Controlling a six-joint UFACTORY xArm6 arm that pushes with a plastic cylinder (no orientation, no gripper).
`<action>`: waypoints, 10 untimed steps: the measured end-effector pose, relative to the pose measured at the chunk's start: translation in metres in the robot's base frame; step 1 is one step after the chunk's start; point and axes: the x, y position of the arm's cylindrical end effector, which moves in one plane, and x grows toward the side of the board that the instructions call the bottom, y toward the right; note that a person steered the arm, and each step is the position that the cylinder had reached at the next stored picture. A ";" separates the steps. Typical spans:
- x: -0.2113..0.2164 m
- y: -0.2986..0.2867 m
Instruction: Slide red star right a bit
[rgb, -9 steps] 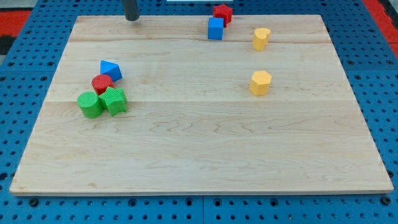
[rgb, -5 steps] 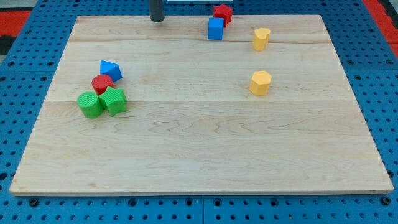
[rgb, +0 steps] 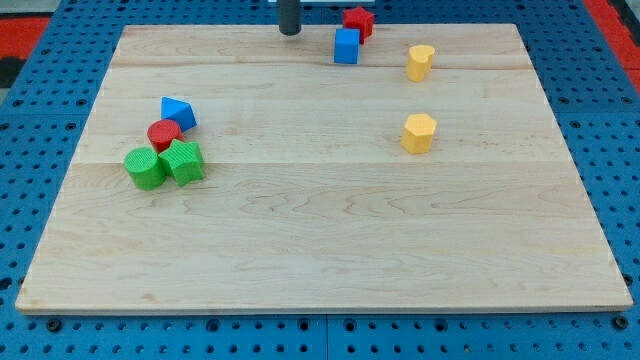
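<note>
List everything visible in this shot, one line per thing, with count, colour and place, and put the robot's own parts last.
red star: 1, red, top edge of the board, right of centre, touching the blue cube.
blue cube: 1, blue, just below-left of the star.
yellow blocks: 2, yellow, right half; one near the top, one lower down, apart from each other.
blue triangular block: 1, blue, left side, top of the cluster.
red cylinder: 1, red, left cluster, below the blue triangular block.
green blocks: 2, green, left cluster; one at the view's left, one beside it.
wooden board: 1, light wood, on a blue pegboard.
my tip: 1, dark rod, top edge, left of the blue cube, touching no block.
</note>
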 end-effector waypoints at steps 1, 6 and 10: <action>0.001 0.000; 0.002 0.057; 0.027 -0.013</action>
